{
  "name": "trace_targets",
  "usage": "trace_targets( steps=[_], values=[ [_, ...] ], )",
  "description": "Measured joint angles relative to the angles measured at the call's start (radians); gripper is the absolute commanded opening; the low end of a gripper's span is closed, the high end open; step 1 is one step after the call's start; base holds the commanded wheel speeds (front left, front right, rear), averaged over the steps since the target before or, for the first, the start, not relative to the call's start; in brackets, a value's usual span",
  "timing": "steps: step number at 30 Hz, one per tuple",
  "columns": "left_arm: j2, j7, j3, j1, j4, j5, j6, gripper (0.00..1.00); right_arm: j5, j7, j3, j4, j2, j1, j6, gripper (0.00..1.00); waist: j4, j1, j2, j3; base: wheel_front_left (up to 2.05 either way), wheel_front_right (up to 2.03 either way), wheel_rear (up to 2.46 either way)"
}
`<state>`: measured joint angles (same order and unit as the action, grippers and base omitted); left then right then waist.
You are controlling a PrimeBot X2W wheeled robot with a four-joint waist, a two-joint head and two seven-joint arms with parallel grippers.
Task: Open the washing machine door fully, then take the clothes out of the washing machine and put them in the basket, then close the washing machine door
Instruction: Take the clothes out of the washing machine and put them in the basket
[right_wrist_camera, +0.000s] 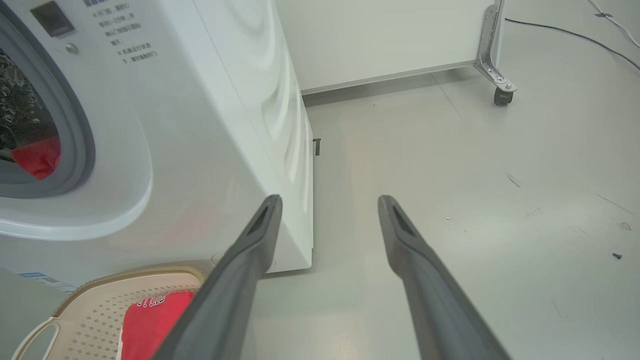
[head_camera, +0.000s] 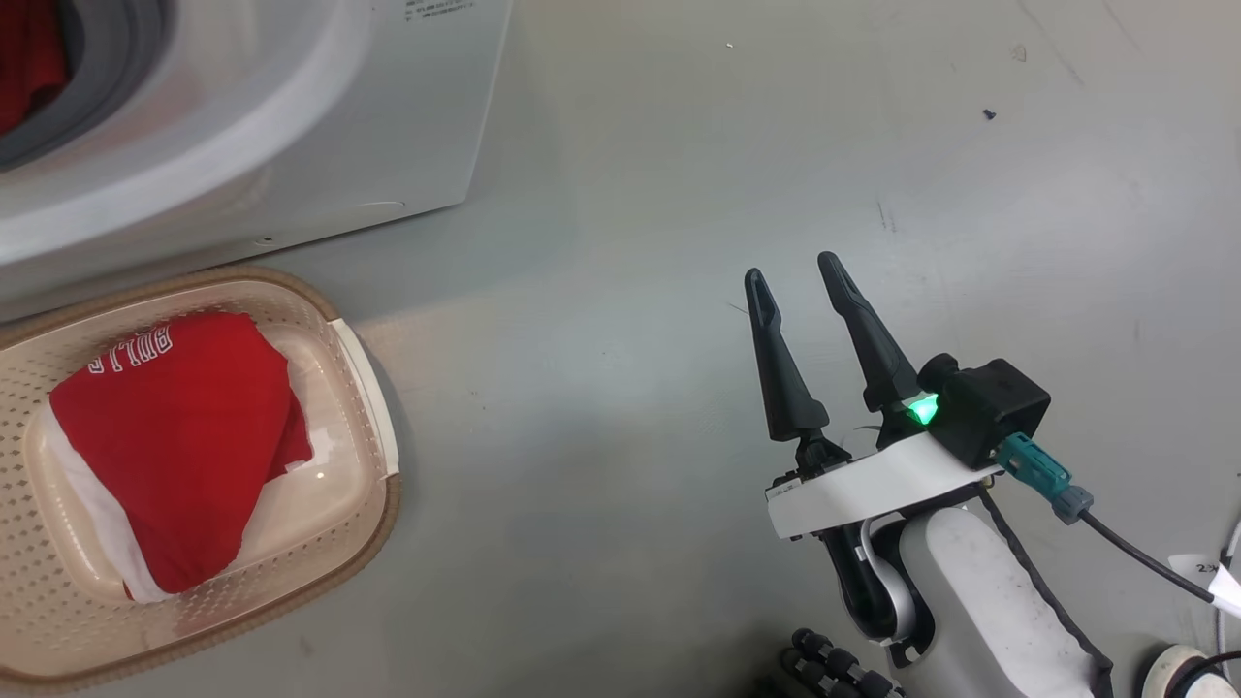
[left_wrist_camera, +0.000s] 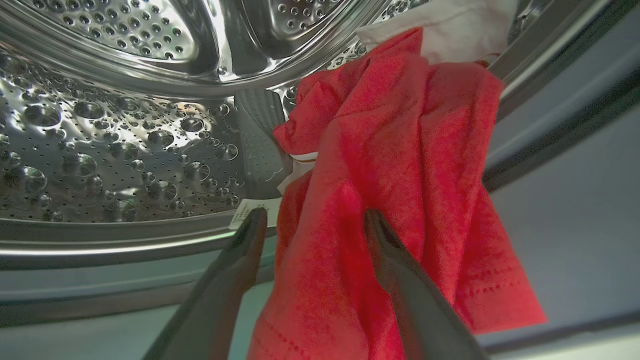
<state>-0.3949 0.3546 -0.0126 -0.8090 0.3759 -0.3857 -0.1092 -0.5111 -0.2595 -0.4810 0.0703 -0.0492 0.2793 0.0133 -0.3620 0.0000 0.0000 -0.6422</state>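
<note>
Inside the washing machine's steel drum, a red garment with white trim hangs over the front lip. My left gripper is open at the drum mouth, its fingertips on either side of a fold of that cloth, not closed on it. Another red garment with white lettering lies in the cream basket on the floor in front of the machine. To the right of the basket, my right gripper is open and empty above bare floor. The washing machine door is out of view.
The right wrist view shows the machine's white side, the basket below it and grey floor to the right. A white panel on a caster stands at the back, with a cable on the floor beyond.
</note>
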Motion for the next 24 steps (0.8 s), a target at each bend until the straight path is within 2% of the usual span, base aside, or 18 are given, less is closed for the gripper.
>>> trace_targets(
  steps=[6, 21, 22, 23, 24],
  values=[
    [0.007, 0.042, -0.021, -0.058, 0.047, -0.007, 0.000, 1.00, -0.005, 0.000, -0.004, -0.001, 0.000, 0.001, 0.016, 1.00, -0.015, 0.0000, 0.0000, -0.016, 0.00, 0.00, 0.00],
    [0.024, 0.081, -0.040, -0.153, 0.123, -0.017, 0.000, 1.00, -0.008, 0.000, -0.020, -0.006, 0.000, 0.021, 0.026, 1.00, -0.029, 0.0000, 0.0000, -0.033, 0.00, 0.00, 0.00],
    [0.023, 0.085, -0.041, -0.160, 0.129, -0.017, 0.000, 0.91, -0.008, 0.000, -0.021, -0.006, 0.001, 0.021, 0.026, 1.00, -0.030, 0.0000, 0.0000, -0.034, 0.00, 0.00, 0.00],
    [0.023, 0.085, -0.042, -0.168, 0.134, -0.017, 0.000, 0.49, -0.009, 0.000, -0.021, -0.006, 0.001, 0.021, 0.026, 1.00, -0.030, 0.0000, 0.0000, -0.035, 0.00, 0.00, 0.00],
    [0.023, 0.085, -0.044, -0.174, 0.138, -0.017, 0.000, 0.20, -0.009, 0.000, -0.021, -0.006, 0.000, 0.021, 0.026, 1.00, -0.031, 0.0000, 0.0000, -0.036, 0.00, 0.00, 0.00]
  ],
)
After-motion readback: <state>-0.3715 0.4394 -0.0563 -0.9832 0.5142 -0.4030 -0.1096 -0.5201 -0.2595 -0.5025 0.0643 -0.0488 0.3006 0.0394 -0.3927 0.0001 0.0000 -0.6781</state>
